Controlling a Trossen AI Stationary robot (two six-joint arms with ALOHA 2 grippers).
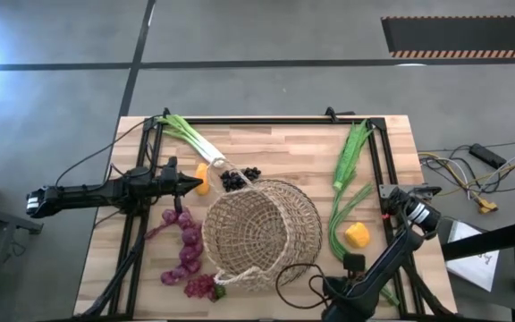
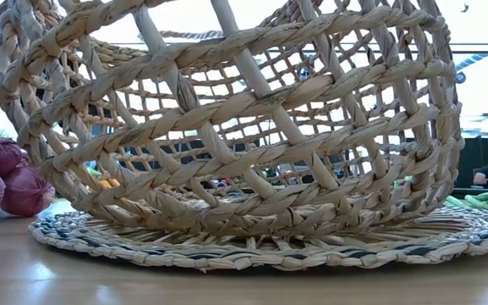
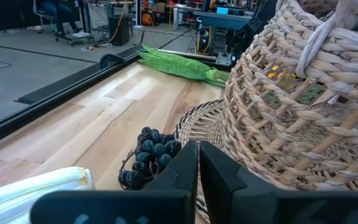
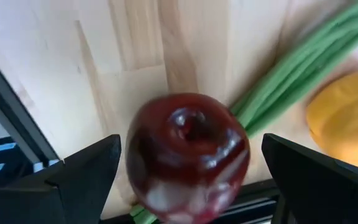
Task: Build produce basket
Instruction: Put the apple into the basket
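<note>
- Right gripper (image 4: 188, 168) jaws wide apart around the red apple (image 4: 188, 155); closing off-centre, I judge, could squirt it away.
- Left gripper (image 3: 197, 165) jaws together beside the basket (image 1: 262, 234).

A rough, matt, pale tan woven wicker basket (image 2: 244, 144) sits on a smooth blond butcher-block wooden desk (image 1: 284, 152), beside a glossy dark red plastic apple (image 4: 188, 155) catching highlights and matt dark grapes (image 3: 149, 155).

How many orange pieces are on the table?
2. One orange piece lies by the left gripper near the leek; the other lies right of the basket. More may be hidden.
</note>
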